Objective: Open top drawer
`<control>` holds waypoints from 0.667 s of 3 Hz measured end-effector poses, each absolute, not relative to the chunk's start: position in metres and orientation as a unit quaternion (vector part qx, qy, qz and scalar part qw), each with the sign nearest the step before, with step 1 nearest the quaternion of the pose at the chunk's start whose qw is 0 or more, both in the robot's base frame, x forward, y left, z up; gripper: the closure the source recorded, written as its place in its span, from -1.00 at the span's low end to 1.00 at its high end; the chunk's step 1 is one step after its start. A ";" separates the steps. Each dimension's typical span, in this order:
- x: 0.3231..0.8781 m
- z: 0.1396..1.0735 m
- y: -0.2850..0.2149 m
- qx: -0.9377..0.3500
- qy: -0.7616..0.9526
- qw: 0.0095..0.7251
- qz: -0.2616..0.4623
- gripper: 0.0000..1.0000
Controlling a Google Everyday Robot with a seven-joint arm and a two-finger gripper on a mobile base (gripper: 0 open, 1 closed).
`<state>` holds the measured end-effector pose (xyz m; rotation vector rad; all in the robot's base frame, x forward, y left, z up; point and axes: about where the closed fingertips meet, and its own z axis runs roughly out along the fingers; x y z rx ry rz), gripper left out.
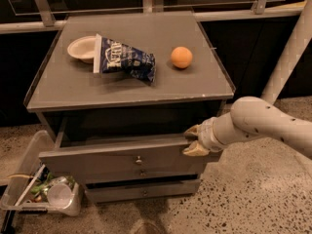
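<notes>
Camera view: 1 gripper (194, 141) @ top drawer (97, 161)

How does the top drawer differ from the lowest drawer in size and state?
The top drawer stands pulled out of the cabinet; the lowest drawer sits further back, seemingly shut. The top drawer's front is wider and taller than the lowest drawer's. The gripper is at the right end of the top drawer's front; nothing touches the lowest drawer. Both fronts are dark grey and flat.
</notes>
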<state>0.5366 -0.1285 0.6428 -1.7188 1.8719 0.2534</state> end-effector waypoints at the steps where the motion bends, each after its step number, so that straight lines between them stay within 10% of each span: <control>1: 0.543 0.633 -0.129 -0.641 0.704 0.285 0.113 -0.75; 2: 0.543 0.634 -0.129 -0.641 0.704 0.285 0.113 -1.00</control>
